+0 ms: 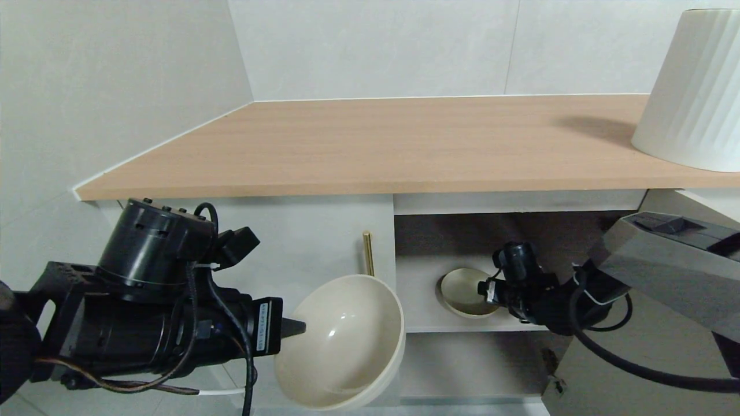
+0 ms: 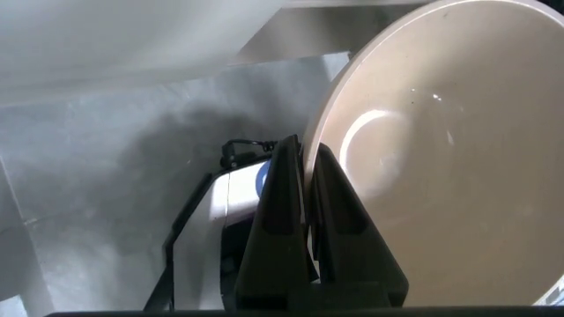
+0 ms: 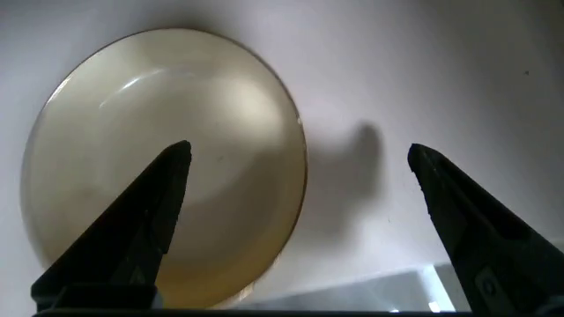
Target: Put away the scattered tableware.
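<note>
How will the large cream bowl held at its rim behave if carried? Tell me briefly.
The large bowl looks rigid, with a glossy highlight, so probably glazed and somewhat slippery. The left pincer grips only its rim while it hangs tilted, so its weight may lever it loose. Likely breakable if dropped.

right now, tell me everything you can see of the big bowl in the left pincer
The bowl is large, round and deep, cream with a glossy ceramic look; its smooth inside appears empty. It is tipped on its side, opening facing the head camera. The left pincer is shut on its rim, one finger inside, one outside; nothing else touches it. It hangs before the cabinet door, below the wooden countertop, beside the open compartment.
</note>
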`<state>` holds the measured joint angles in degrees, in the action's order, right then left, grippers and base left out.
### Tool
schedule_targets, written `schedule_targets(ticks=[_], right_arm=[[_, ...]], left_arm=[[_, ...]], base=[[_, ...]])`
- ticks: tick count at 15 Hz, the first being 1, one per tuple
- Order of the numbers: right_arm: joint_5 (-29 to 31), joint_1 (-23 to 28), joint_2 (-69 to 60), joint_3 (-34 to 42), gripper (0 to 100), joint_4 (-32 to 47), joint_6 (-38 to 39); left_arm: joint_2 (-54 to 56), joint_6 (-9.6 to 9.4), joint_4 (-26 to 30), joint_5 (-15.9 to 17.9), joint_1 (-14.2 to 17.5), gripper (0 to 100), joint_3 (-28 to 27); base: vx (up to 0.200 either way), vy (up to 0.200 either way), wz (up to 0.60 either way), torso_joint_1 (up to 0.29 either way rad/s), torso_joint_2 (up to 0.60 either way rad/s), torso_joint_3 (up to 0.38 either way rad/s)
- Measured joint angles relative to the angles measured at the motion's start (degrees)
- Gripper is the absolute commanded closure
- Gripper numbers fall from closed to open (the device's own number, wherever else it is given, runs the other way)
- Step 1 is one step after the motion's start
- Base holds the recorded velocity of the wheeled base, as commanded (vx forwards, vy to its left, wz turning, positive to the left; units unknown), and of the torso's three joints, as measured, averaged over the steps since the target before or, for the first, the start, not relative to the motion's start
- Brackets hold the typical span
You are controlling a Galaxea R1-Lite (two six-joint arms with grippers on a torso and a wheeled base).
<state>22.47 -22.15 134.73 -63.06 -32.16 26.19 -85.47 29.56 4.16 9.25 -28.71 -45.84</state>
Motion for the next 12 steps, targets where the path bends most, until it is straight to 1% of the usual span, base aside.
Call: schedule_targets(ticks=[1,2,3,4,5,7,8,10,12], right_arm=[[-1.72,-0.45,-1.52,1.49,0,0.09,-0.18],[-4.4,-1.05,-3.39,3.3,0,0.33,-0.51],[-7.47,-1.85,-5.46,5.35,0,0.44,-1.01],[-10.76,-2.79,-8.0,7.78,0,0.57,-1.99],[-13.82,-3.86,-10.75,10.18,0,0.66,-3.21],[-19.16,-6.62,-16.9,15.3,0,0.68,-6.16],[-21.16,-7.95,-19.63,17.23,0,0.74,-7.14],[-24.45,-10.45,-24.81,20.0,0,1.71,-7.91],[-28.1,-12.65,-29.39,21.14,0,5.86,-8.13]], left_arm=[[-0.61,1.44,-1.84,-0.09,-0.23,100,0.06],[-1.55,3.34,-4.06,-0.61,-0.76,100,0.22],[-2.54,4.78,-5.99,-1.49,-1.39,100,0.24],[-3.78,5.5,-7.33,-4.04,-2.29,100,0.28],[-5.62,6.01,-8.69,-7.8,-3.34,100,0.28],[-10.53,6.57,-10.75,-17.04,-6.16,100,0.33],[-12.74,6.69,-11.22,-19.3,-7.67,100,0.33],[-16.24,6.73,-11.4,-20.53,-10.15,100,0.91],[-18.42,6.7,-11.33,-20.6,-11.06,100,1.18]], base=[[0.0,0.0,0.0,0.0,0.0,0.0],[0.0,0.0,0.0,0.0,0.0,0.0],[0.0,0.0,0.0,0.0,0.0,0.0],[0.0,0.0,0.0,0.0,0.0,0.0],[0.0,0.0,0.0,0.0,0.0,0.0],[0.0,0.0,0.0,0.0,0.0,0.0],[0.0,0.0,0.0,0.0,0.0,0.0],[0.0,0.0,0.0,0.0,0.0,0.0],[0.0,0.0,0.0,0.0,0.0,0.0]])
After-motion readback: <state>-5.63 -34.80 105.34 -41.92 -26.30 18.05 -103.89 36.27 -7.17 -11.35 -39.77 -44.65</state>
